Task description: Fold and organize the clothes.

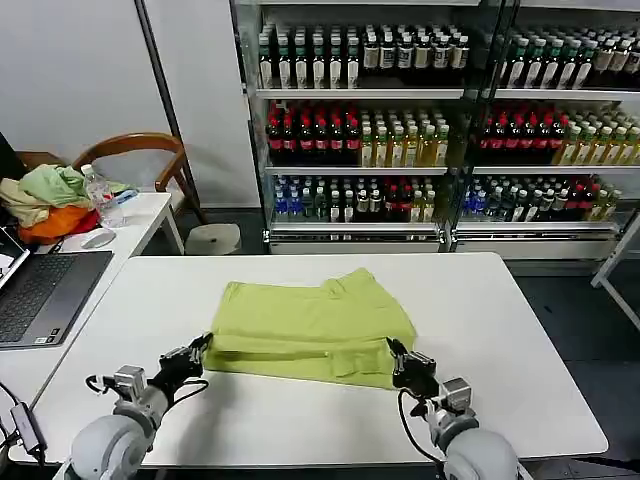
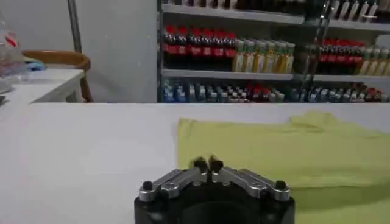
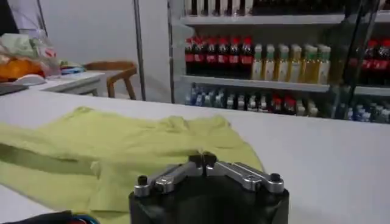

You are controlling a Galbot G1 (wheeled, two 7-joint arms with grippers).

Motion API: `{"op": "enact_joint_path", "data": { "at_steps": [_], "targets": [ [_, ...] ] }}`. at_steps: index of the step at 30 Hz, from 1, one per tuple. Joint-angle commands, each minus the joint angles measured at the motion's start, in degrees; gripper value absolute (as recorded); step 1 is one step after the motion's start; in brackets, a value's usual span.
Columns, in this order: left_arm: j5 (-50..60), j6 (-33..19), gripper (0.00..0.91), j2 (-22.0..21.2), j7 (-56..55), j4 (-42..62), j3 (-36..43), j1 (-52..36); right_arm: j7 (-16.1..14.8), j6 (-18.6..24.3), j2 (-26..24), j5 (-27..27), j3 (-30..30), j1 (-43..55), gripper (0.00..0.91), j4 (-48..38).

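The clothes are one lime yellow-green T-shirt (image 1: 315, 322), lying folded and flat in the middle of the white table (image 1: 500, 330), with a doubled band along its near edge. My left gripper (image 1: 203, 345) is shut, its tips at the shirt's near left corner (image 2: 207, 163). My right gripper (image 1: 393, 350) is also shut, resting at the shirt's near right edge (image 3: 203, 159). Cloth is pinched between each pair of fingers. In both wrist views the shirt (image 2: 286, 146) (image 3: 122, 146) stretches out flat beyond the fingertips.
A side table at left holds a laptop (image 1: 40, 295), a mouse (image 1: 97, 238), a water bottle (image 1: 100, 195) and a heap of pale green and orange garments (image 1: 45, 200). A wooden chair (image 1: 140, 150) and drink shelves (image 1: 400, 130) stand behind.
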Motion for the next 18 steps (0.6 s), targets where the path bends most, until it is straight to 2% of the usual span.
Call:
{"op": "enact_joint_path", "data": {
  "at_steps": [1,4,5,6,7,14,18],
  "targets": [
    [0.61,-0.48,0.05,-0.24,0.29,4.3,2.06,-3.41,-0.11,-0.1,0.86,0.1,-1.58,3.85,0.0,-4.83],
    [1.41,-0.81,0.05,-0.43,0.29,5.85,2.57,-4.12,-0.22,-0.24,1.2,0.21,-2.18,4.47,0.0,-5.75],
    [1.81,-0.87,0.907,-0.53,0.25,6.43,2.77,-4.44,-0.15,-0.48,1.38,0.09,-2.46,4.76,0.091,-6.0],
    [1.87,-1.01,0.907,-0.69,0.24,7.03,2.87,-4.62,-0.14,-1.01,1.49,-0.04,-2.64,4.92,0.615,-6.08],
    [2.07,-1.29,0.907,-0.74,0.22,7.37,2.99,-4.67,-0.23,-1.45,1.67,-0.1,-2.87,5.2,0.907,-6.32],
    [2.57,-3.02,0.907,-0.66,0.35,8.04,2.59,-4.69,2.2,-2.27,2.14,2.27,-2.3,6.93,0.907,-7.94],
    [2.01,-7.63,0.907,-0.26,0.45,6.32,1.01,-3.34,2.86,-2.86,0.78,3.02,-0.06,4.01,0.907,-4.66]
  ]
}}
